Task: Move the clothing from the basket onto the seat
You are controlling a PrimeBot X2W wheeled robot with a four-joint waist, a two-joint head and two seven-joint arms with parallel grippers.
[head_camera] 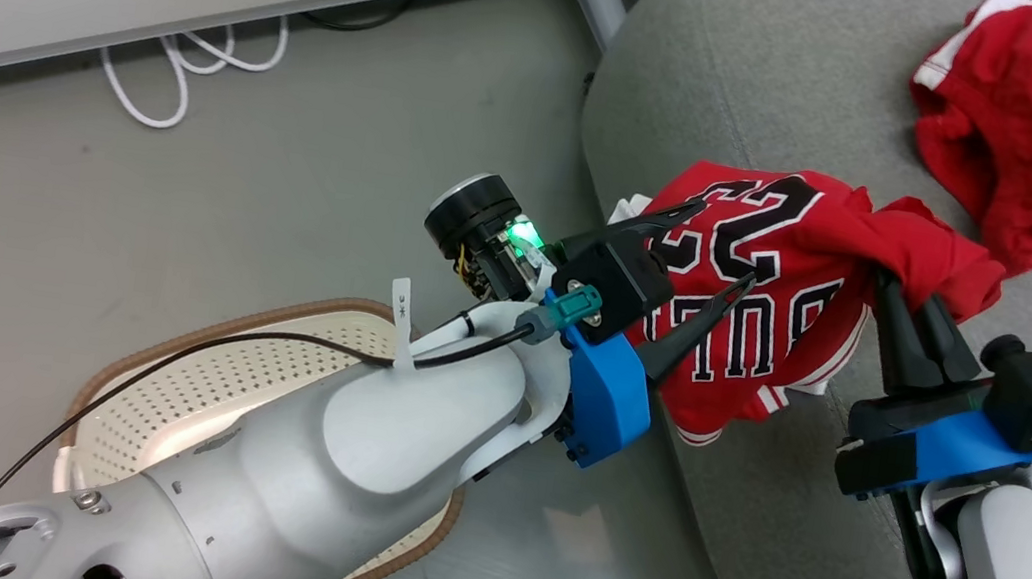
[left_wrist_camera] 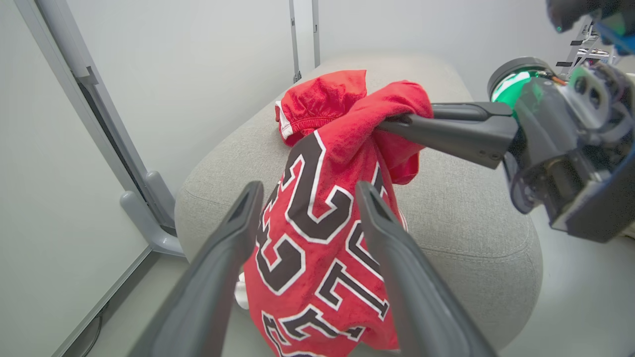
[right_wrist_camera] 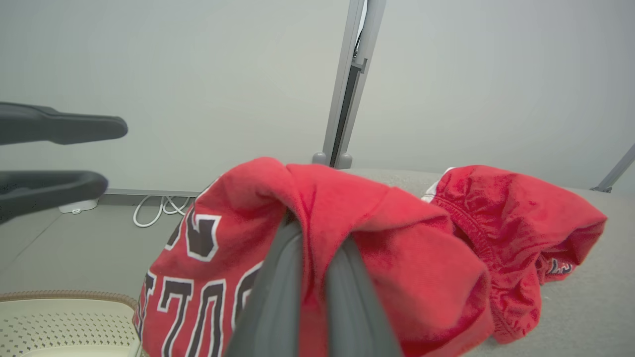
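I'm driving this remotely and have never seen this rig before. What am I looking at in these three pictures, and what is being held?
A two-armed robot. The top picture looks down from its head; the other two come from cameras on its left and right wrists, looking along each gripper's dark fingers. The right gripper is shut on a fold of the red number jersey, which hangs over the edge of the grey seat. The left gripper is open, its fingers either side of the jersey without pinching it. A second red garment already lies on the seat. The basket stands on the floor beneath the left arm.
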